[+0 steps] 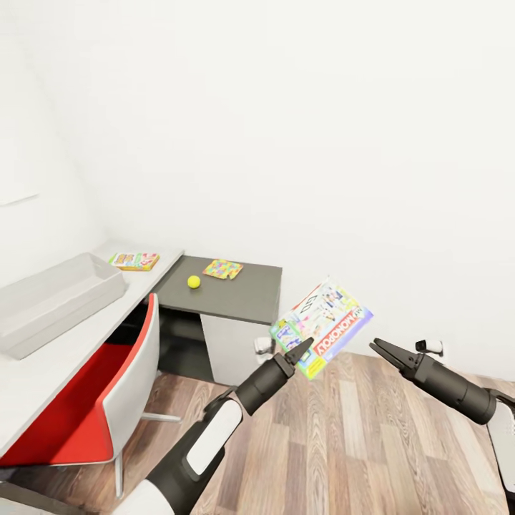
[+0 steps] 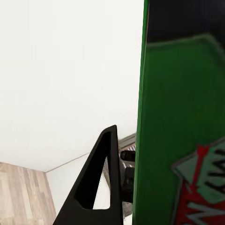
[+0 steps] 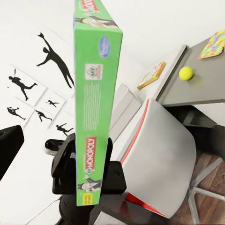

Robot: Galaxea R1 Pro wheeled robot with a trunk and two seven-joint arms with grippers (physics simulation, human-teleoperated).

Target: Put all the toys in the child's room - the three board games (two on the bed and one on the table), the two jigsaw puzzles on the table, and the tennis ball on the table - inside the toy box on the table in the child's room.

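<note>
**Lower centre of head view: Monopoly box pinched by left claw, five items listed**

1. Left claw (image 1: 299, 352), lower centre of the head view: fingers pressed onto the edge of a green-edged Monopoly box (image 1: 322, 327), held tilted above the wood floor (image 1: 372, 443). In the right wrist view the same box (image 3: 96, 93) stands edge-on, gripped at its lower end by the left claw (image 3: 89, 173). In the left wrist view one dark finger (image 2: 96, 183) lies along the green side of the box (image 2: 183, 131).

2. Right claw (image 1: 383, 348), lower right of the head view: fingers wide open, holding nothing, just right of the box and apart from it.

3. Counter (image 1: 236, 293), left half of the head view. On the dark wing: yellow-green ball (image 1: 194, 282) and one jigsaw (image 1: 223, 269), near each other but not touching. On the light wing: a yellow-orange game box (image 1: 134, 260) near the corner.

4. Toy box (image 1: 50, 300), grey tub at far left on the light wing; its contents cannot be seen.

5. Chair (image 1: 107, 400), red seat with white shell, pushed in under the counter at lower left.
</note>
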